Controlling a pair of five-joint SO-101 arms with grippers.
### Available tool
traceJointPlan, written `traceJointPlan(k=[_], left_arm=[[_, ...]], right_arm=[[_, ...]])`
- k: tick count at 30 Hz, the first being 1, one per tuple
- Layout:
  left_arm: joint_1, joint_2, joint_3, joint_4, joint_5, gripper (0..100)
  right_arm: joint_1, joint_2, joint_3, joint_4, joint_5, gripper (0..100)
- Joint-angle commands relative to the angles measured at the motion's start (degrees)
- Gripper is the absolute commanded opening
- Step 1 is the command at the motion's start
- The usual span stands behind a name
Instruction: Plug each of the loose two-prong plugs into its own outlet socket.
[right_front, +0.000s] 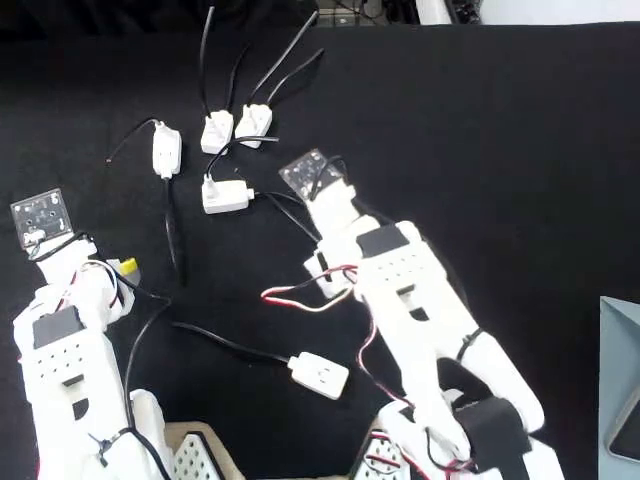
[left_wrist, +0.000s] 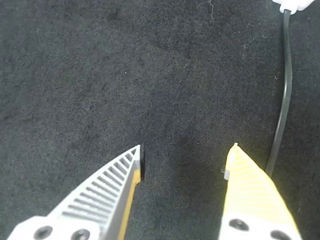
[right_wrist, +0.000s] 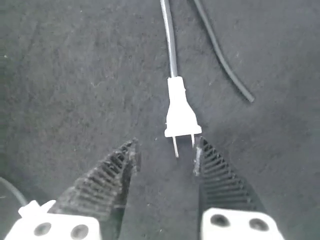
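- The table (right_front: 520, 150) is covered by a black cloth (left_wrist: 100, 75), matte and faintly fuzzy (pale lint specks dot it up close).
- Past the far edge, a pale surface (right_front: 560, 10) lies by the right corner.
- A grey-blue panel (right_front: 622, 380) stands at the right edge.

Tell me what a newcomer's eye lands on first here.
The white two-prong plug on its black cable, lying on the black cloth with prongs toward the open right gripper. Next, the white outlet socket block lying between the arms, and the open left gripper over bare cloth.
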Motion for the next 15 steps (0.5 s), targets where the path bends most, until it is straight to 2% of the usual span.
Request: traceJointPlan(k=[1, 6, 11, 15], left_arm=[[-0.04, -0.79, -0.48, -0.7, 0.53, 27], [-0.04, -0.79, -0.48, -0.79, 0.53, 27], [-0.04, -0.79, -0.48, -0.79, 0.53, 27], [-0.04, -0.79, -0.48, -0.79, 0.53, 27]], right_arm=[[-0.44, 3.47, -3.74, -0.97, 2.73, 17.1], [0.0, 9.45, -4.97, -1.58, 5.36, 17.1], [0.35, 13.67, -4.53, -9.05, 5.36, 17.1], [0.7, 16.31, -5.23, -10.99, 5.8, 17.1]])
